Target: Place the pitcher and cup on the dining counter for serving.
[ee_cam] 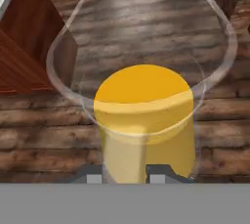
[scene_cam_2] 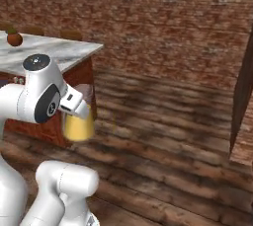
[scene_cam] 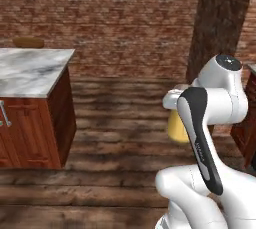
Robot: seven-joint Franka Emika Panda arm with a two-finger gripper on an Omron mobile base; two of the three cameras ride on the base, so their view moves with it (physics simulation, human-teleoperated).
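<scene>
- The gripper [ee_cam: 126, 173], at the bottom centre of the hand view, is clamped on the pitcher [ee_cam: 143, 115].
- The pitcher hangs above the wooden floor [scene_cam: 120, 138], centre-right in the left base view.
- The marble bench [scene_cam: 30, 70] stands at the left, apart from it.

Red-brown fruit [scene_cam_2: 15, 38] on dining counter [scene_cam_2: 59, 50]

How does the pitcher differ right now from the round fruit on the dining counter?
The pitcher is clear glass with yellow liquid; the fruit is dark red and opaque. The pitcher hangs in the gripper above the wooden floor; the fruit rests on the dining counter. The pitcher looks much larger than the fruit.
</scene>
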